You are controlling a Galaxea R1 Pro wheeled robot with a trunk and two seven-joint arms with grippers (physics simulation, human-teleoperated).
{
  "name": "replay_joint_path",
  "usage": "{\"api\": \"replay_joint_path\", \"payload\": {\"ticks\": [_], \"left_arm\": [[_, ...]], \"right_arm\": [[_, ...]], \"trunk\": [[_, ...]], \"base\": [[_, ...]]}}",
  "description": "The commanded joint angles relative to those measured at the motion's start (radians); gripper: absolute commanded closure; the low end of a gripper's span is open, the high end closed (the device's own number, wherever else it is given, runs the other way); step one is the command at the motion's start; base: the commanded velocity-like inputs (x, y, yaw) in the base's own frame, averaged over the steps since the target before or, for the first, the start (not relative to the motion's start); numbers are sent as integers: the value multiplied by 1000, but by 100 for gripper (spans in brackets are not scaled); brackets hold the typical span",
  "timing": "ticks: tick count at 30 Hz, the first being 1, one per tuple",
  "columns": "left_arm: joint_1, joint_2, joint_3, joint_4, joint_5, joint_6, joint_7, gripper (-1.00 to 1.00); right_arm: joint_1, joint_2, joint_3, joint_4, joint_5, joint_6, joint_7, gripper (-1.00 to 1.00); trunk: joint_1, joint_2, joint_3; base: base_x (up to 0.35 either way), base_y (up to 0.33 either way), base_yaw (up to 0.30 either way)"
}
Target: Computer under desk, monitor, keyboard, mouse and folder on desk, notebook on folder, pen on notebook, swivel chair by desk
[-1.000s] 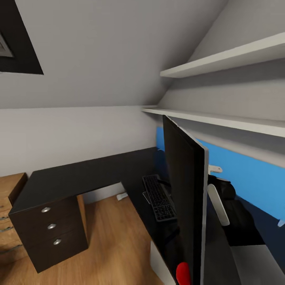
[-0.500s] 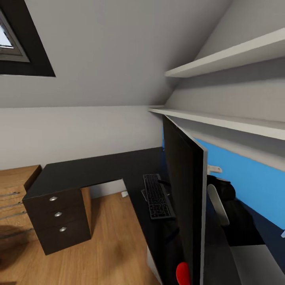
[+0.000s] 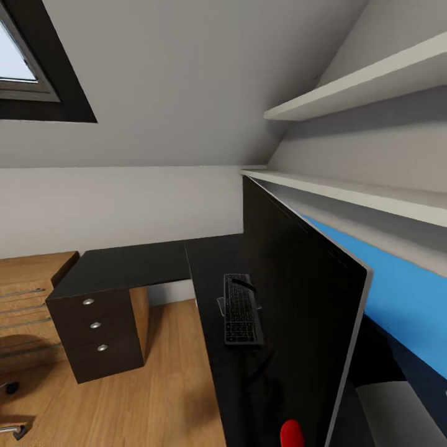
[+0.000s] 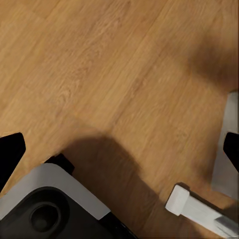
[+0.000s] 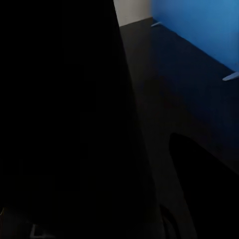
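1 wide black flat monitor (image 3: 292,310), 1 slim dark-keyed keyboard (image 3: 241,310), 1 black L-shaped surface (image 3: 133,267), 3 round silver drawer knobs (image 3: 95,325), 2 white wall shelves (image 3: 347,186).

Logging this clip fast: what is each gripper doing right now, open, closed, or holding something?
Left gripper: open, holding nothing, its dark fingertips spread wide above the wooden floor.
Right gripper: cannot be told; its wrist view is dark, close against the monitor.
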Motion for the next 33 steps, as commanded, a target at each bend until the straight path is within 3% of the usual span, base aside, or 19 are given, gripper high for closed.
{"api": "replay_joint_path", "payload": {"ticks": [1, 10, 11, 12, 14, 16, 18, 21, 33], "left_arm": [[1, 0, 0, -3, 8, 3, 5, -100], [1, 0, 0, -3, 9, 6, 3, -100], [1, 0, 1, -3, 9, 7, 3, -100], [0, 0, 1, -3, 10, 8, 2, -100], [0, 0, 1, -3, 9, 8, 1, -100], [0, 0, 1, -3, 9, 7, 0, -100], [1, 0, 1, -3, 9, 4, -1, -100], [1, 0, 1, -3, 10, 2, -3, -100], [1, 0, 1, -3, 8, -1, -2, -100]], "right_arm": [[-1, -3, 2, 4, -5, -5, -6, 100], [-1, 1, 1, 27, -4, -21, -7, 100], [-2, 2, 1, 51, -4, -32, -10, 100], [-6, 4, 1, 128, -7, -96, -20, 100], [-9, 6, 0, 156, -11, -128, -50, 100], [-9, 17, -1, 167, -14, -141, -91, 100], [-10, 54, -3, 173, -13, -159, -144, 100], [-10, 77, -6, 177, -13, -173, -169, 100], [-10, 93, -3, 188, -14, -183, -187, 100]], "trunk": [[0, -1, -1], [0, -1, -1], [0, -1, -1], [0, -1, -1], [0, -1, -1], [0, -1, -1], [0, -1, -1], [0, -1, -1], [0, -1, -1]], "base": [[0, -344, 35], [-98, -324, 12], [-219, -276, 2], [-246, -261, 1], [-252, -258, 0], [-256, -256, 0], [-240, -226, 0], [-148, -130, 0], [-37, -96, 0]]}}
